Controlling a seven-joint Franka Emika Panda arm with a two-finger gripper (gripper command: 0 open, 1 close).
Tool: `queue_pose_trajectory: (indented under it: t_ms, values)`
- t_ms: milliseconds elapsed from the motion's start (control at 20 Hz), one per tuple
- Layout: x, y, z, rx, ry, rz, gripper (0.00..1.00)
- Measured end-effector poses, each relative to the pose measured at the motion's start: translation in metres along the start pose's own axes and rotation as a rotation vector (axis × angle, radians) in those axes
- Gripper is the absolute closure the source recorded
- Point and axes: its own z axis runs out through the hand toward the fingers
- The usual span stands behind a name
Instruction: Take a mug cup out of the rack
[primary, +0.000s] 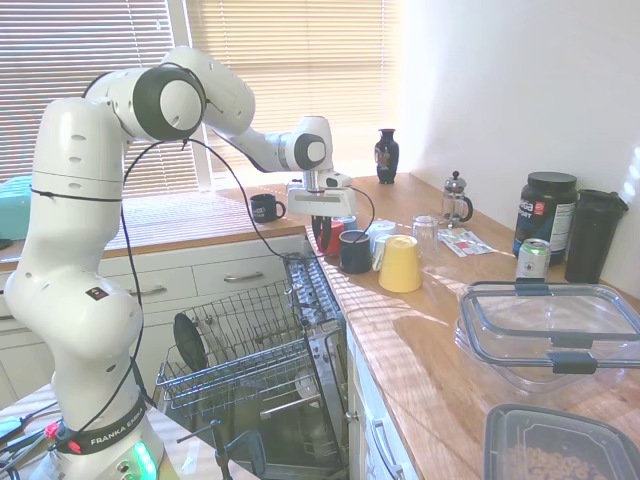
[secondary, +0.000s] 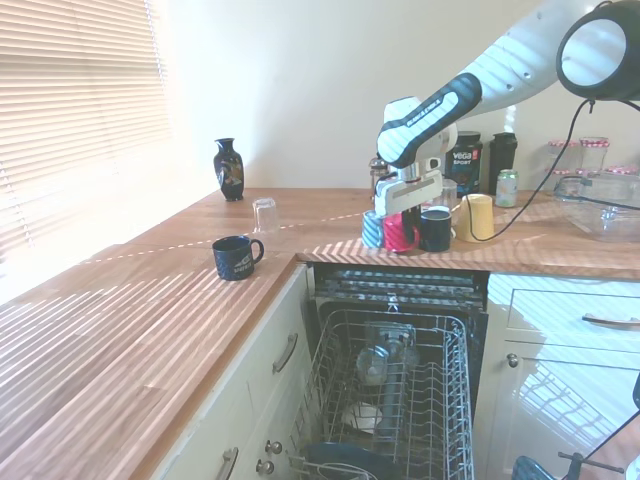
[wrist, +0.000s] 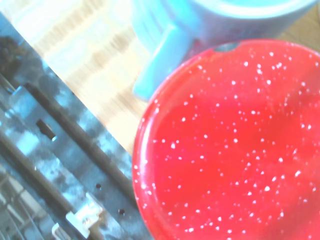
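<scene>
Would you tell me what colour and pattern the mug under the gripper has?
The mug cup is glossy red with tiny white speckles, seen best in the wrist view.

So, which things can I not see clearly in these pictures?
- Gripper fingers: in both exterior views too small against the red mug, so open or shut is unclear.
- Whether the red mug rests on the counter: its base is too small to judge.
- Wrist view: blurred; the red mug is cut off by the edge.
- Rack: the second exterior view cuts off its near end.

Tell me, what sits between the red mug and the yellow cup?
A dark navy cup stands between the red mug and the yellow cup. The second exterior view shows it best.
</scene>
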Motion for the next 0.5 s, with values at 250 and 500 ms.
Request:
queue_pose_trajectory:
  t_ms: [250, 500]
  values:
    - [0.003, -0.006, 0.006, -0.024, 0.001, 0.001, 0.00]
    - [0.011, -0.001, 0.016, -0.036, -0.003, 0.016, 0.00]
